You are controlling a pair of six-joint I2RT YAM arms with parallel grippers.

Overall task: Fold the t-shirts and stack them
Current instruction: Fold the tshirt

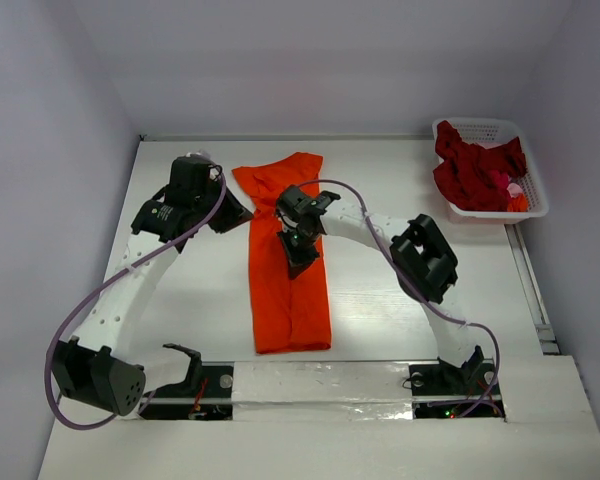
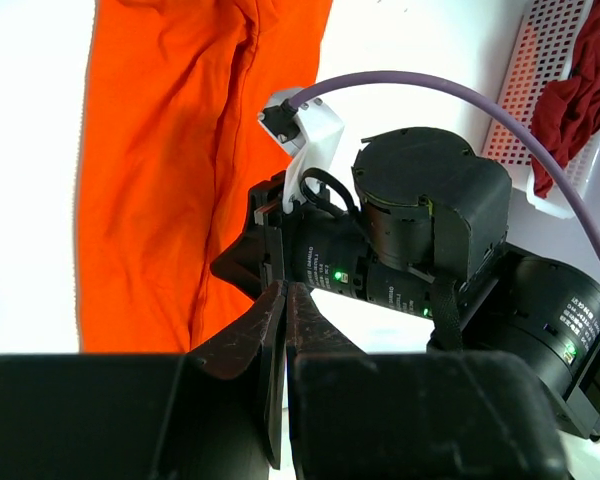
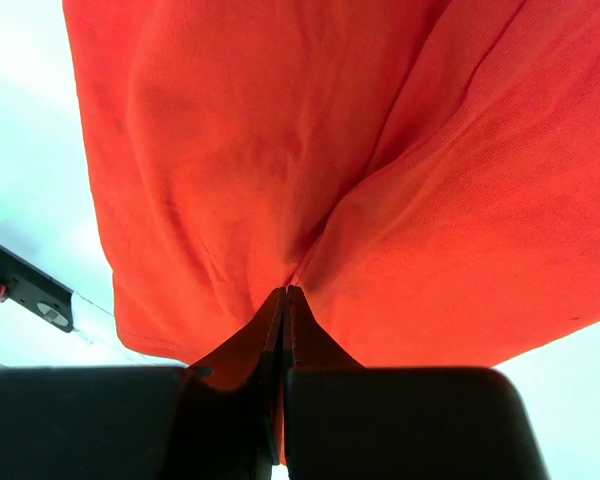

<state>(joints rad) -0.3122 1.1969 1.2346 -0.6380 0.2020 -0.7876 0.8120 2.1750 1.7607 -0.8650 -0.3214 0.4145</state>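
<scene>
Pale lilac walls close in a white surface (image 1: 380,320); matte, with faint seams.

Orange t-shirt (image 1: 290,300) lies mid-surface between the two arms as a long narrow strip running away from the bases; the sides look already turned in lengthwise; far end broader and rumpled, near end squarer. Dark red t-shirts (image 1: 475,170) sit heaped and unfolded in a white latticed basket (image 1: 536,200) at the far right corner, well apart from the orange one.

Progress, as judged: first shirt part-folded, crosswise fold not yet made; no stack begun; red ones not started; most of the job is left.

Right pincer (image 3: 285,300): jaws together, nipping a ridge of the orange cloth near the strip's middle; creases fan out from the tips. Left pincer (image 2: 283,300): jaws together, nothing seen between them; poised at the strip's left edge, toward the far end.

Cloth: soft fine knit, limp, draping in broad shallow folds; basket: rigid plastic grid, straight rim.
</scene>
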